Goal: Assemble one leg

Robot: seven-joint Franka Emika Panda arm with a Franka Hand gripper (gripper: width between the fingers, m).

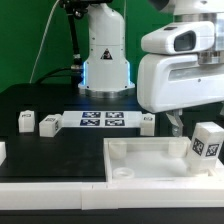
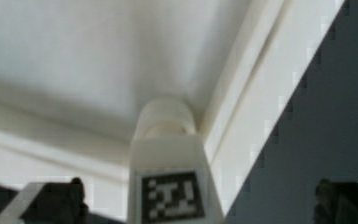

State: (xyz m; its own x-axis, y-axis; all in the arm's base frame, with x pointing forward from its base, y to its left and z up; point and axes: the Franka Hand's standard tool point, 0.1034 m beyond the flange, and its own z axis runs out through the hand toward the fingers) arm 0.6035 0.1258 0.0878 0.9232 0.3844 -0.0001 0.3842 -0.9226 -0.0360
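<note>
A leg [image 1: 207, 147], a small white block with a square tag, stands upright at the right end of the large white tray [image 1: 140, 166]. In the wrist view this leg [image 2: 172, 150] is seen from the side, tag towards the camera, its far end at the tray's rim [image 2: 247, 80]. My gripper [image 2: 202, 203] straddles it; the dark fingertips [image 2: 60, 200] stand well out on either side with clear gaps, so the jaws are open. In the exterior view my gripper [image 1: 177, 126] hangs over the tray's right part, just behind the leg.
Two more legs [image 1: 25, 122] [image 1: 48, 124] lie at the exterior view's left and another [image 1: 147, 123] beside the marker board [image 1: 103, 120]. The robot's white base [image 1: 105, 60] stands behind. The table's front edge runs just below the tray.
</note>
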